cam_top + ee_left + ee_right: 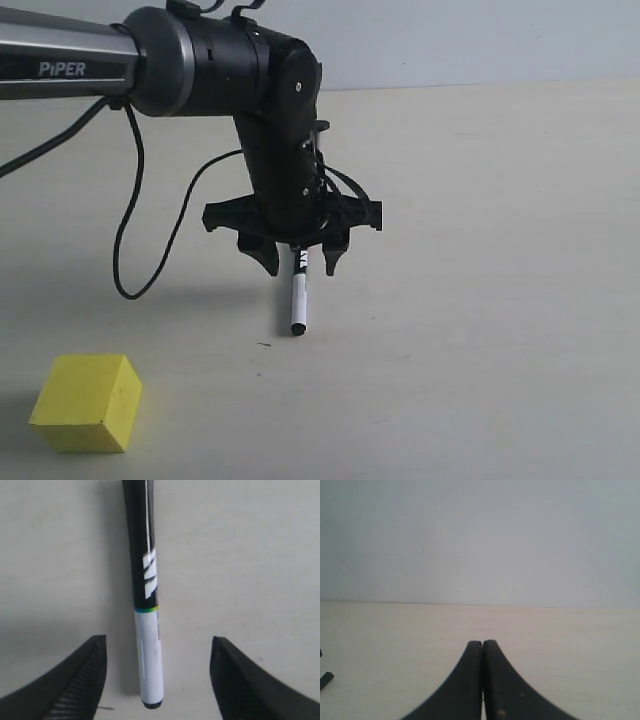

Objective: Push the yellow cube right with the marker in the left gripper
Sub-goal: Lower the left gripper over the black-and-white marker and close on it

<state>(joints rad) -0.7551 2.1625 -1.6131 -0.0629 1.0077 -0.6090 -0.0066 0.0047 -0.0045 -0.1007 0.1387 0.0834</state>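
Exterior view: left end effector (pixel 302 268) points down (jaws spread), straddling marker (pixel 298 300).

- The exterior view sits high above the table, looking across it toward a pale wall (pixel 450 40), tilted well downward.
- The left wrist view looks steeply down past the left gripper (pixel 159 645) at the tabletop, very near (the marker (pixel 147 630) runs through its middle).
- The right wrist view looks almost level along the table to the wall, over the right gripper (pixel 482 647).
- The exterior and left wrist views share the marker and the tabletop around it.
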